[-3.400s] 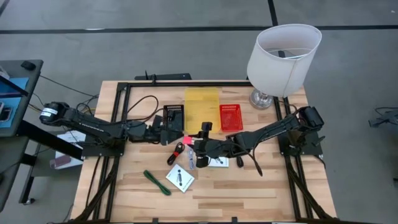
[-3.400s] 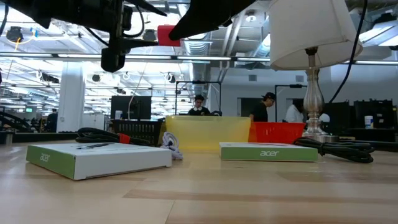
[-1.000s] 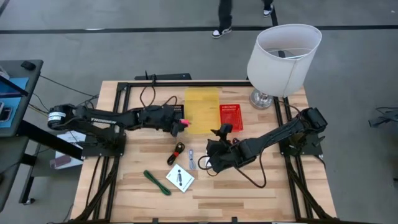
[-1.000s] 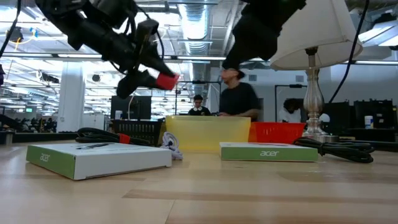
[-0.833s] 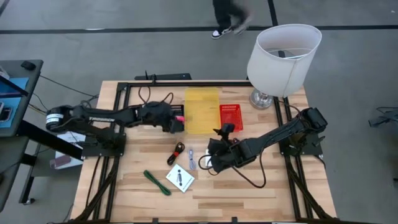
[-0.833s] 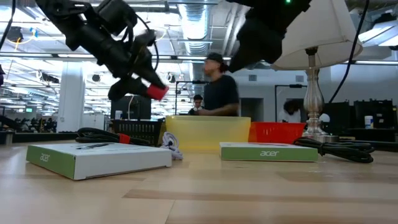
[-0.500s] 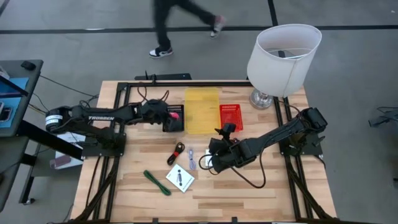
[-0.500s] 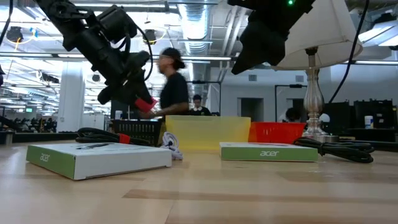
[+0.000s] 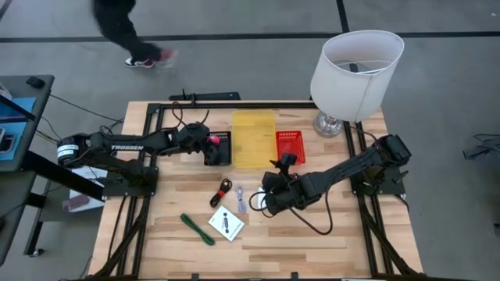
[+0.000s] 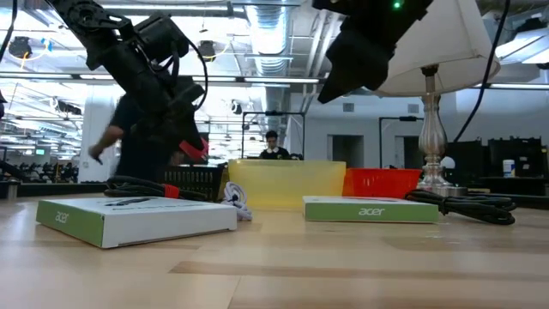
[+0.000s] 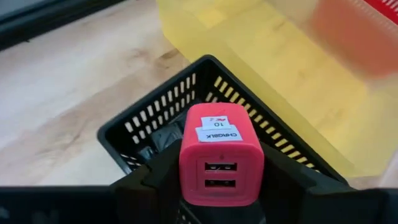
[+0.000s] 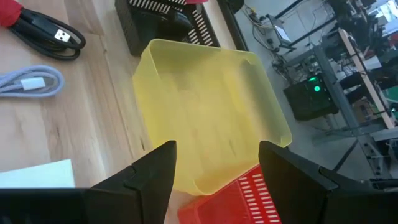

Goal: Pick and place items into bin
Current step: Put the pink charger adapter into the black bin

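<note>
I see the left pincer (image 9: 211, 144) positioned over the black slotted basket (image 9: 219, 147) at the rear of the worktop (image 9: 351, 226). It is clamped on a red USB charger (image 11: 221, 155) with two ports facing the wrist camera and a white label on top. In the left wrist view the charger sits directly above the basket's open top, not yet inside it. In the low view the left pincer (image 10: 190, 142) hangs above the basket (image 10: 190, 180).

The yellow bin (image 9: 253, 138) stands just beside the basket, and the red basket (image 9: 290, 147) stands on the bin's other side.

The right pincer (image 9: 275, 183) hovers near mid-worktop with its fingers (image 12: 149, 171) spread wide and holding nothing; its wrist view looks onto the yellow bin (image 12: 211, 112).

Remaining on the worktop: a red-black cord (image 9: 223, 190), a pale cable (image 9: 241, 199), a white card with a black mark (image 9: 226, 225), and a green stick (image 9: 197, 229). The lamp (image 9: 355, 66) stands at the rear right corner.
</note>
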Robot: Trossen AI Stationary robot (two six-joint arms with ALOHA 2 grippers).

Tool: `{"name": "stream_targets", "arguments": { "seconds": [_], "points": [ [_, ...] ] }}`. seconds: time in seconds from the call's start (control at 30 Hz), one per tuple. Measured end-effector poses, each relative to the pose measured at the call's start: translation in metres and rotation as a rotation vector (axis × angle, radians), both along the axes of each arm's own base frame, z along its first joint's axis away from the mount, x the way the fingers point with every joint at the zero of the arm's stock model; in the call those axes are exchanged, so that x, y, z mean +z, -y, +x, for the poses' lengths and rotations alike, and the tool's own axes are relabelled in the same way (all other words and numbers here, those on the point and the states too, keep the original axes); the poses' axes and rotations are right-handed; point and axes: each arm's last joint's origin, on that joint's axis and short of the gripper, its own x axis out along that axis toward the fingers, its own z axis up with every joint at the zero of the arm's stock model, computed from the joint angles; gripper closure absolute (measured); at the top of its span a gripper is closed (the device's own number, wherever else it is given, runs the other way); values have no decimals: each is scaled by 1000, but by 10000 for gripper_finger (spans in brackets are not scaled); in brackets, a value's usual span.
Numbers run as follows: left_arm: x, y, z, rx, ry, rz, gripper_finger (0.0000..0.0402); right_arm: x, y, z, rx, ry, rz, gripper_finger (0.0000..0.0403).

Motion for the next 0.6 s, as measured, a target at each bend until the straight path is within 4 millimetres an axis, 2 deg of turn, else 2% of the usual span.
{"name": "stream_targets", "arguments": {
  "seconds": [0.27, 0.47, 0.6],
  "points": [
    [0, -1, 0, 0, -20, 36, 244, 0, 6, 2, -31, 16, 13, 178],
    [-7, 3, 3, -254, -134, 122, 244, 0, 5, 1, -27, 16, 13, 178],
    [-9, 6, 6, -287, -145, 130, 244, 0, 5, 1, -27, 14, 13, 178]
  ]
}}
